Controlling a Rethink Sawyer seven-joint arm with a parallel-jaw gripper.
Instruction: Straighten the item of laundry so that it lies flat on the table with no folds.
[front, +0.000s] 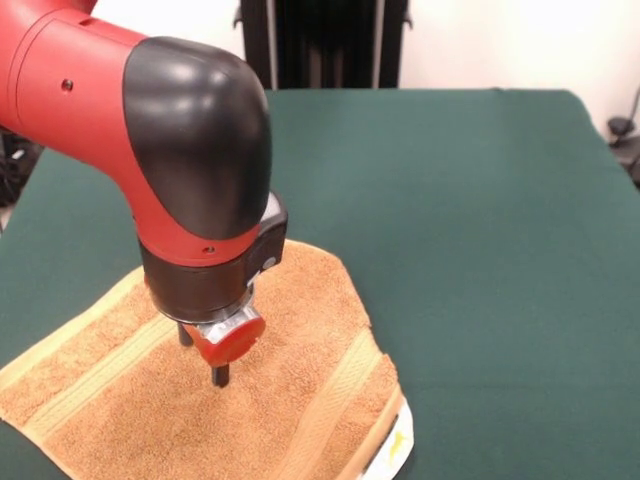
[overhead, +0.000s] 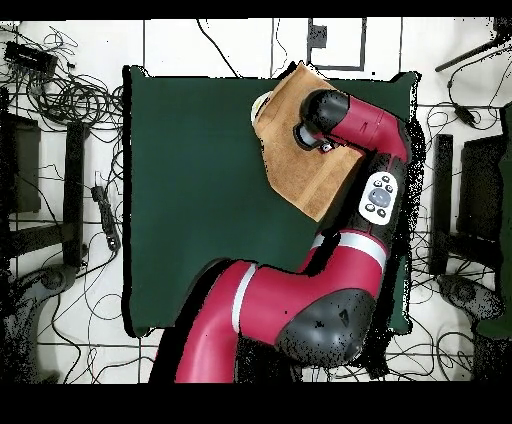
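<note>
Towel (front: 300, 400) lies diagonally on table (front: 480, 200) (tag corner near edge); end effector (front: 205, 360) grip unclear

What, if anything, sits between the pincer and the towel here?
Nothing visible. In the front view the pincer comes straight down over the middle of the towel, with only bare terry beneath it. Whether it touches the cloth cannot be told. No other objects lie on the table.
</note>
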